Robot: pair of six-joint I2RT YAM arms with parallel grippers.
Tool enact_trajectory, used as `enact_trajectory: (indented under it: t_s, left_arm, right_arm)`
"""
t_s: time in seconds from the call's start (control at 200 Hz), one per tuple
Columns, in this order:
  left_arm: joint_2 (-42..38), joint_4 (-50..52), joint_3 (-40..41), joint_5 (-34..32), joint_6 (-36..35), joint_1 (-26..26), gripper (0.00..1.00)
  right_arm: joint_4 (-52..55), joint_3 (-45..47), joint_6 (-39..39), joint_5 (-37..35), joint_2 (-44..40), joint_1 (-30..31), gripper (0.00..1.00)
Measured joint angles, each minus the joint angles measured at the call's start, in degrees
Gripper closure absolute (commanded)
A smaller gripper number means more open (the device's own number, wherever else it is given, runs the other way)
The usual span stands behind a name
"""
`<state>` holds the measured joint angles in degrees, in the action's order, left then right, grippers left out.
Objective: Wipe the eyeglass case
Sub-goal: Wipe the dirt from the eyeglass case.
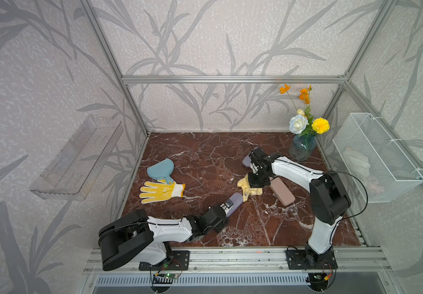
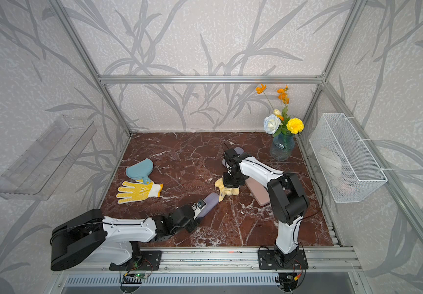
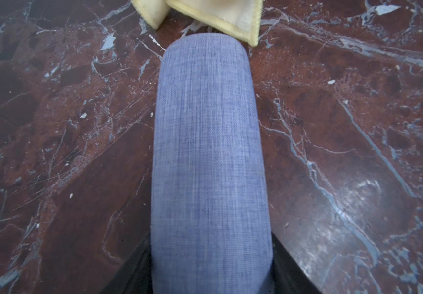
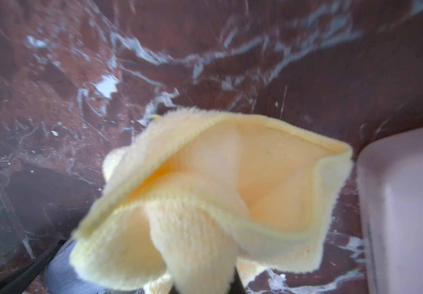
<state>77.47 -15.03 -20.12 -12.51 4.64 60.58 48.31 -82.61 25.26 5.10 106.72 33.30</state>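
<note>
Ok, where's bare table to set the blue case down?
Widest bare patch: back centre of the table, between the blue mitt and the vase. Also front centre, between the left arm and right arm. Crowded: around the yellow cloth, pink case and glove.

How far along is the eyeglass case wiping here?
Done: left gripper shut on the blue eyeglass case, right gripper shut on the yellow cloth. In hand: the cloth's corner hangs at the case's far end. Left: the wiping itself; most of the case's length is bare of cloth.
</note>
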Motion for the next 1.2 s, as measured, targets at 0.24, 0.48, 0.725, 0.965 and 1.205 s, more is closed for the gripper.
enact_trajectory:
  t_s: [0.24, 0.48, 0.725, 0.965, 1.205]
  left_arm:
    - [0.61, 0.33, -0.20, -4.55, -0.04, 2.45, 0.84]
    - [2.58, 0.46, -1.27, -11.02, 0.09, 6.03, 0.84]
    - [4.13, 0.09, -2.47, -12.04, 0.04, 8.55, 0.85]
    - [4.37, 0.42, -2.56, -14.05, -0.22, 8.50, 0.85]
    - [4.39, 0.61, -2.56, -14.78, -0.52, 8.41, 0.85]
  right_arm:
    - [2.08, -13.92, -3.48, 4.79, 6.51, 15.47, 1.00]
    - [1.49, -12.44, -3.50, 21.42, 13.88, 15.58, 1.00]
    - [0.24, -6.58, -3.43, 20.35, 13.38, 6.64, 1.00]
    - [5.20, -10.51, -6.58, 0.33, 12.46, 4.98, 1.00]
    - [4.37, -11.61, -7.91, 13.57, 9.11, 12.70, 1.00]
